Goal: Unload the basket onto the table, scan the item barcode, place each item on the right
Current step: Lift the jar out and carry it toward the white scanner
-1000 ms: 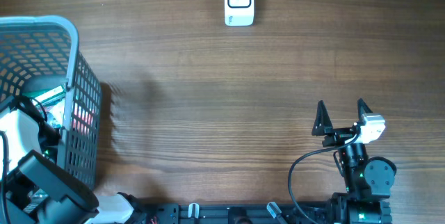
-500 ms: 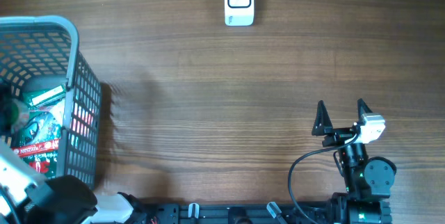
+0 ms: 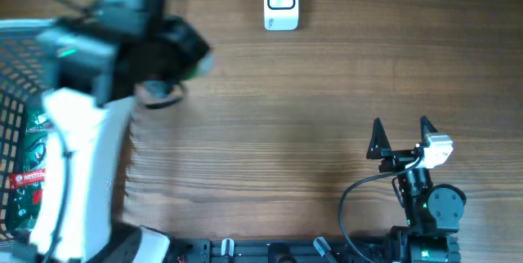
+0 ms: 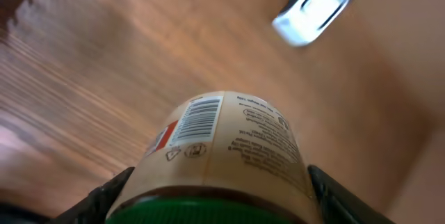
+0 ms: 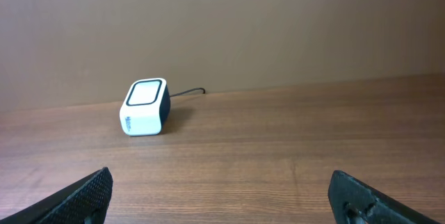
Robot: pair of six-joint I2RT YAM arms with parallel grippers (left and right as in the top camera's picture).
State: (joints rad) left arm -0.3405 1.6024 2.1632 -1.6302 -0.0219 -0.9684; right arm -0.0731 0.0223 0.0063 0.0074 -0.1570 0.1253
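Overhead, the basket (image 3: 15, 104) sat at the far left edge. Beside it, at upper left, the blurred left gripper (image 4: 222, 200) clasped a green-lidded jar (image 4: 226, 137), its barcode (image 4: 197, 118) facing the wrist camera. The scanner (image 3: 281, 2) stood top centre, and the right gripper (image 3: 401, 136), lower right, gaped empty.

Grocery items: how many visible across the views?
2. A tan-labelled jar with a green lid sits between the left fingers; a green-and-red packet lies in the grey mesh basket. The arm hides part of it, so more may be there.
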